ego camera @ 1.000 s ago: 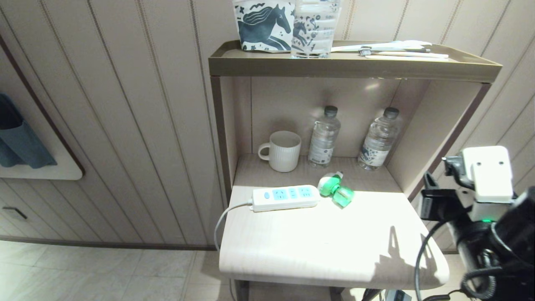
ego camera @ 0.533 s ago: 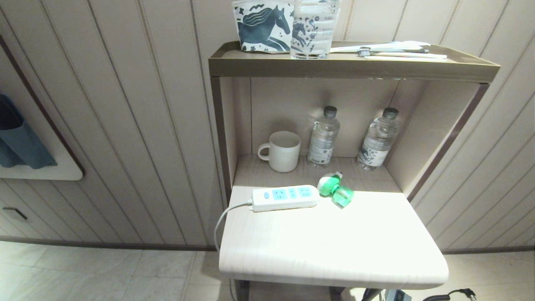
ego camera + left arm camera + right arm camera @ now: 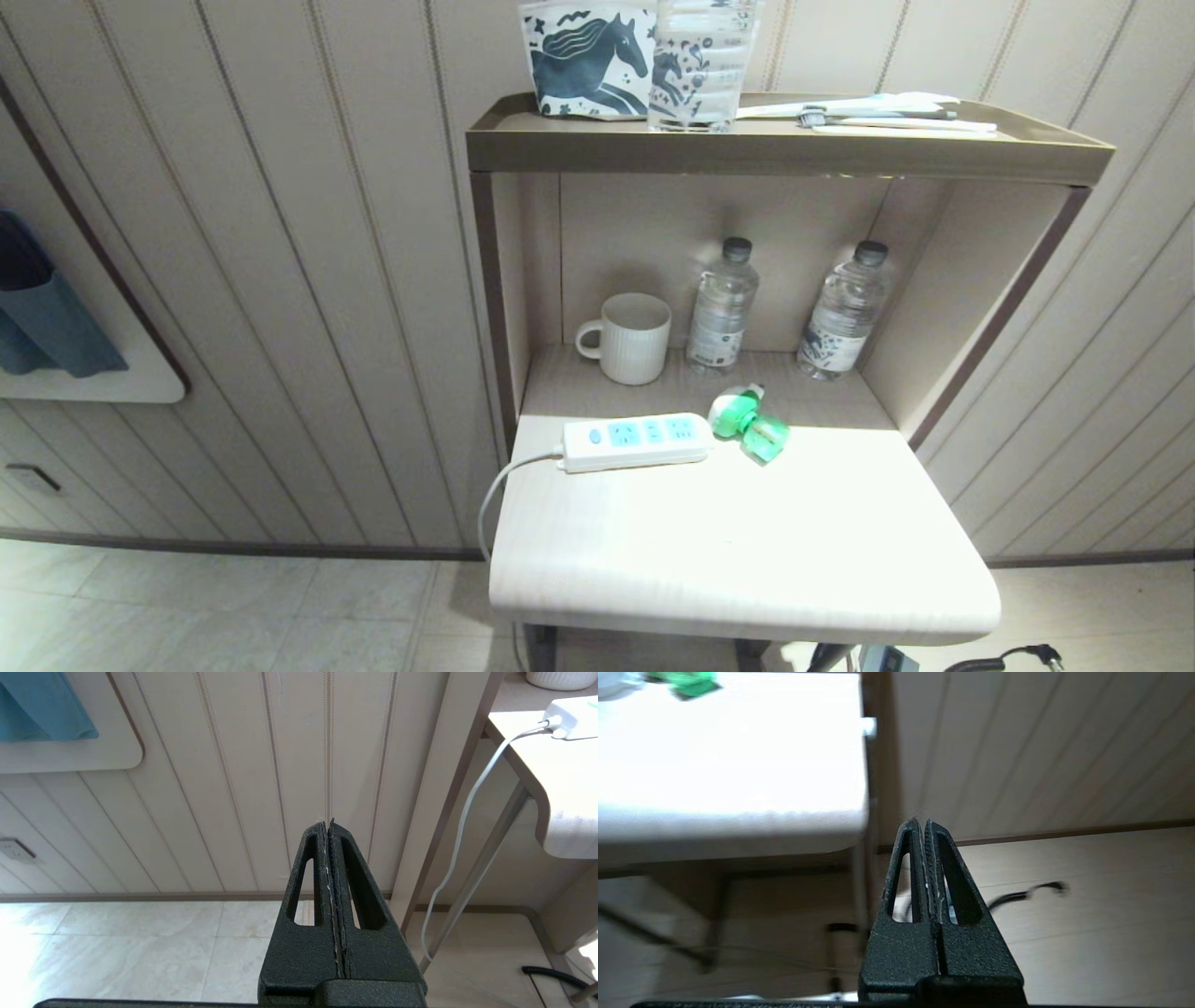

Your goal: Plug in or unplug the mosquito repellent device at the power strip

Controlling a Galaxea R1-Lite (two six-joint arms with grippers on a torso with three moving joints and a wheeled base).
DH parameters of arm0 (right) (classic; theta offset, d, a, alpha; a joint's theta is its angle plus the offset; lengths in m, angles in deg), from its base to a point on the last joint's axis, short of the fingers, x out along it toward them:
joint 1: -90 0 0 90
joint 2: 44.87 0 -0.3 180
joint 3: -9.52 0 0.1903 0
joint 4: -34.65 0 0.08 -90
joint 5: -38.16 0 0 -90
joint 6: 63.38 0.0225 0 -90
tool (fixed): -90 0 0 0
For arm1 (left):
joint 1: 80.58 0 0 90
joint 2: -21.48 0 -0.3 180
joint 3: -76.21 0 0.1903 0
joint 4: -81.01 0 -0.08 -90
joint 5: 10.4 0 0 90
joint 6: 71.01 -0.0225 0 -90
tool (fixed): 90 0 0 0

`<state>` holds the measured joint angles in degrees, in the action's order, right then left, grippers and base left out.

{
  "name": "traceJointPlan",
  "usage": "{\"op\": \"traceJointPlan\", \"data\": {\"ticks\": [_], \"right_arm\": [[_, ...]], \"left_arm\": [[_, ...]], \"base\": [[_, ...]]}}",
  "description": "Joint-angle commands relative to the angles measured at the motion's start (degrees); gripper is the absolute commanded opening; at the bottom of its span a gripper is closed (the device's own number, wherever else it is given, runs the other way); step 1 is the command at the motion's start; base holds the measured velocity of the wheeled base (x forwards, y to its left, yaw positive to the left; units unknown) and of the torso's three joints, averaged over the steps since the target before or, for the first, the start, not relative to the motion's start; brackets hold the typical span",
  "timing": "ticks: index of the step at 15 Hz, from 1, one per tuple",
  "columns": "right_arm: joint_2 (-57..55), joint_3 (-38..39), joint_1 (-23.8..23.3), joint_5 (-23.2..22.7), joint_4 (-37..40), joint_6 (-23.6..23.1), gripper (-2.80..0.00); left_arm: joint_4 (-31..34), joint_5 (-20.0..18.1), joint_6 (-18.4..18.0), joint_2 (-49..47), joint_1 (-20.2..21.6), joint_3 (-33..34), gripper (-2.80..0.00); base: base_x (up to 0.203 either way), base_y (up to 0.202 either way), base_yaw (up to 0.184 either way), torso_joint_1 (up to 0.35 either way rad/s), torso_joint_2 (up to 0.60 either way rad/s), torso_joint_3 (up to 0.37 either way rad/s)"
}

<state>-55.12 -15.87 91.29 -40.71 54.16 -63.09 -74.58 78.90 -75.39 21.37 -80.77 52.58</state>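
From the head you see the mosquito repellent device (image 3: 749, 426) lying unplugged, touching the power strip (image 3: 637, 441) end. Left gripper (image 3: 328, 826) hangs beside the table, fingers pressed together. Right gripper (image 3: 922, 825), likewise closed and empty, is below the table edge.

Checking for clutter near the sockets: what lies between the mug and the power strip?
Nothing: in the head view only bare shelf surface separates the mug from the power strip.

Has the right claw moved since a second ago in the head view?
Yes. It stood beside the table's right edge then; now it is gone from that view, low beside the table, shut.
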Motion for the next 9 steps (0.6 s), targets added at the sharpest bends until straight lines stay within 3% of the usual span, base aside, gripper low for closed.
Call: {"op": "traceJointPlan", "data": {"ticks": [1,2,5,7,9], "right_arm": [[8.5,0.6,-1.2,-6.7,2.6,3.0,-2.8],[10.1,1.7,-1.3,-9.2,3.2,0.6,-2.8],[10.2,2.0,-1.3,-10.4,4.2,-2.9,-2.8],[10.1,2.0,-1.3,-9.8,4.2,0.2,-2.8],[10.1,2.0,-1.2,-9.7,4.1,0.4,-2.8]], "left_arm": [[0.0,0.0,0.0,0.0,0.0,0.0,-2.8],[0.0,0.0,0.0,0.0,0.0,0.0,-2.8],[0.0,0.0,0.0,0.0,0.0,0.0,-2.8],[0.0,0.0,0.0,0.0,0.0,0.0,-2.8],[0.0,0.0,0.0,0.0,0.0,0.0,-2.8]], "base": [[0.0,0.0,0.0,0.0,0.0,0.0],[0.0,0.0,0.0,0.0,0.0,0.0],[0.0,0.0,0.0,0.0,0.0,0.0],[0.0,0.0,0.0,0.0,0.0,0.0],[0.0,0.0,0.0,0.0,0.0,0.0]]}}
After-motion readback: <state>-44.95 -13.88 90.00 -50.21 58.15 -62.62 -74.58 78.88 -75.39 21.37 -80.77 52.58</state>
